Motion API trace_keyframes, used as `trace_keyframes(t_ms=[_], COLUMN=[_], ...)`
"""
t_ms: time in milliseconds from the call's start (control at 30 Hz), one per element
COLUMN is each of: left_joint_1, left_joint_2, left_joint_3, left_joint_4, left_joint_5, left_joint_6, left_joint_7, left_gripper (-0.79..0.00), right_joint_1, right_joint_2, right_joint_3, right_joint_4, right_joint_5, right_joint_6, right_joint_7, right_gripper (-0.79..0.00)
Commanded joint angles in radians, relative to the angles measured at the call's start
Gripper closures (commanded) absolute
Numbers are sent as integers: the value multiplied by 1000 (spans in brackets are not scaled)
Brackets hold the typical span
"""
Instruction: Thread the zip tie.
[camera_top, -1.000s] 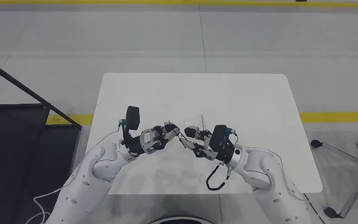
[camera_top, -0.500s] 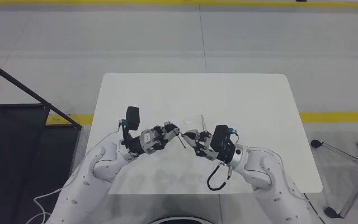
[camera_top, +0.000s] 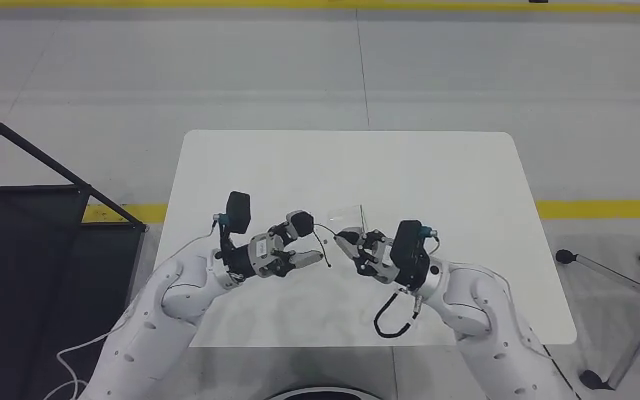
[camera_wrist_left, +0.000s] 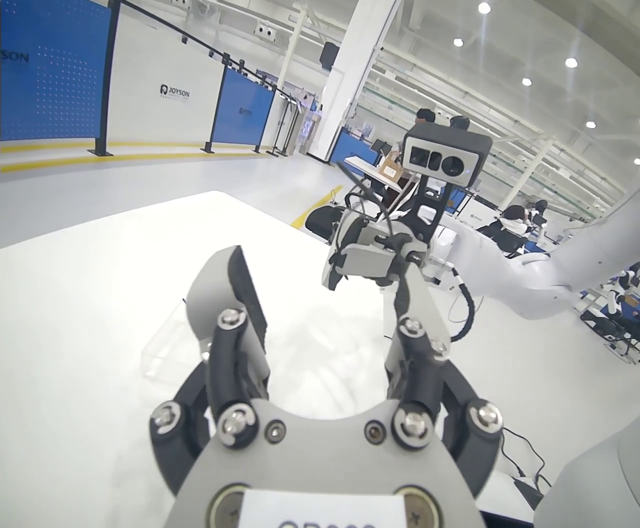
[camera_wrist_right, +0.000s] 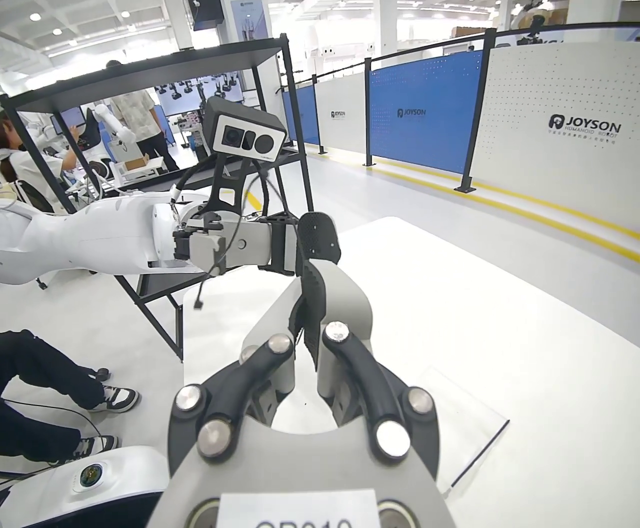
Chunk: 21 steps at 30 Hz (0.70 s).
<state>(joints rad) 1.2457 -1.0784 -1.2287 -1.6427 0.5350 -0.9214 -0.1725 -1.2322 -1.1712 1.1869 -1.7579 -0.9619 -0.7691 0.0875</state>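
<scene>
A thin black zip tie (camera_top: 322, 252) hangs in the air between my two grippers, above the white table (camera_top: 450, 180). My right gripper (camera_top: 347, 240) is shut, its pads pressed together in the right wrist view (camera_wrist_right: 310, 280), and it holds the tie. The strap (camera_wrist_left: 362, 186) curves up from that gripper (camera_wrist_left: 340, 265). The tie's small head (camera_wrist_right: 199, 305) dangles at the low end, in front of the left arm. My left gripper (camera_top: 303, 240) faces the right one with its fingers (camera_wrist_left: 240, 290) spread wide and nothing between them.
A clear plastic piece (camera_top: 352, 213) lies flat on the table just beyond the grippers, and also appears in the wrist views (camera_wrist_left: 165, 345) (camera_wrist_right: 470, 415). A black frame (camera_top: 60, 180) stands off the table's left edge.
My left gripper has opened and let go of the zip tie. The right gripper has shifted slightly to the right, now shut on the tie.
</scene>
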Motion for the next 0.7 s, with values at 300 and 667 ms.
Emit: trace_keyframes(t_ms=[300,667], left_joint_1=[-3,-72], left_joint_2=[51,91], left_joint_3=[-29,17], left_joint_4=[54,93], left_joint_5=[-510,-926], left_joint_6=[-91,-54], left_joint_7=[-265,-617], left_gripper=[-668,-413], right_joint_1=[10,72], right_joint_2=[15,28], right_joint_3=[42,-2], right_joint_4=[50,105], right_joint_5=[102,215], right_joint_6=[-124,-243], right_joint_7=[39,167], right_gripper=[0,0])
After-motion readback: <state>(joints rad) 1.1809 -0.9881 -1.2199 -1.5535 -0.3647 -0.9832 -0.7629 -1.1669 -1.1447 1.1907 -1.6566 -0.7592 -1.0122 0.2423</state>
